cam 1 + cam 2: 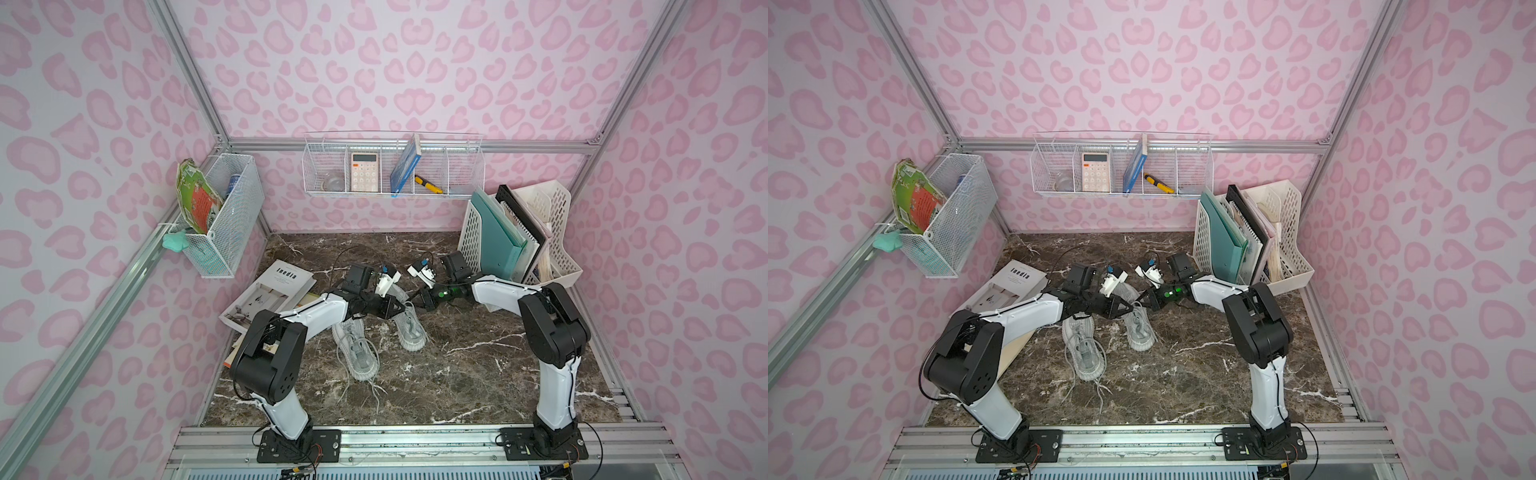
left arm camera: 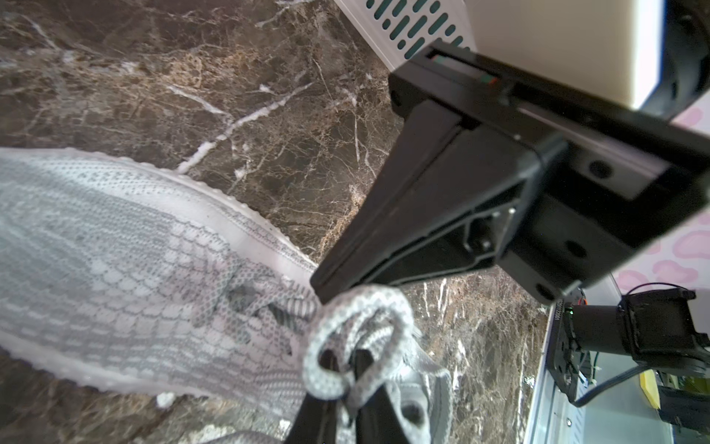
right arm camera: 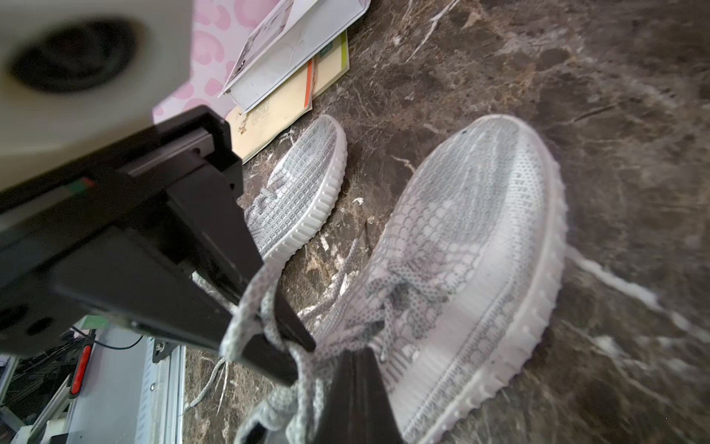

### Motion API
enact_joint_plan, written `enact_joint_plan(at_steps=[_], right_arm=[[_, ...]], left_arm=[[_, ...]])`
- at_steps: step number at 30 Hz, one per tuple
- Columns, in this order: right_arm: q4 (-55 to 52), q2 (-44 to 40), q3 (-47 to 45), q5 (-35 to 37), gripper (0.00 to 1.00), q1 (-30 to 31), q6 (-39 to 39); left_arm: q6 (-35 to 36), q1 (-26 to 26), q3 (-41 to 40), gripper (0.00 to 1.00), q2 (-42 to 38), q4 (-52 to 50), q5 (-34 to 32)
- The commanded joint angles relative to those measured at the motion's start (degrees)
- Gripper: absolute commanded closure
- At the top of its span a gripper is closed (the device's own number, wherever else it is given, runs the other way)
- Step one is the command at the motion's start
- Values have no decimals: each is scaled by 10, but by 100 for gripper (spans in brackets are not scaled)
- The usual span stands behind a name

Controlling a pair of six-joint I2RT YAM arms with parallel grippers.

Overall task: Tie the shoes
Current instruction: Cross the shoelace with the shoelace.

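Note:
Two light grey knit shoes lie on the marble table. The farther shoe (image 1: 412, 332) (image 1: 1140, 334) (image 2: 115, 250) (image 3: 480, 230) has both grippers meeting over its laces. My left gripper (image 1: 404, 308) (image 1: 1133, 310) (image 2: 345, 363) (image 3: 294, 357) has its fingers almost together; a lace loop (image 2: 388, 307) (image 3: 246, 307) is hooked round the tips and a strand runs between them. My right gripper (image 1: 412, 301) (image 1: 1140, 300) (image 3: 355, 359) (image 2: 320, 290) is shut, its tip against that loop; whether a strand is pinched is hidden. The nearer shoe (image 1: 358, 353) (image 1: 1086, 353) (image 3: 307, 184) lies untouched, laces trailing forward.
A closed book (image 1: 270, 291) and papers lie left of the shoes. A white file organizer (image 1: 519, 237) stands at the back right, close behind the right arm. Wire baskets (image 1: 392, 166) hang on the back and left walls. The nearer shoe's loose lace ends (image 1: 376, 390) reach toward the front.

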Motion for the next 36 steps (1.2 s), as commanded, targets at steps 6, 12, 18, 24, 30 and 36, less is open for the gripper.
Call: enact_joint_plan(at_steps=[6, 12, 18, 24, 30, 36], right_arm=[[-9, 0, 5, 3, 100, 0, -14], [2, -13, -15, -16, 95, -6, -10], [15, -33, -42, -21, 81, -13, -6], [23, -35, -50, -37, 74, -13, -3], [25, -19, -40, -42, 70, -5, -4], [17, -7, -24, -41, 70, 1, -7]], left_arm=[[6, 0, 7, 89, 1, 3, 13], [4, 0, 12, 100, 8, 1, 9], [-6, 0, 11, 100, 14, 10, 8], [-7, 1, 13, 100, 16, 11, 9], [-7, 0, 12, 100, 16, 11, 12], [-6, 1, 11, 100, 16, 10, 13]])
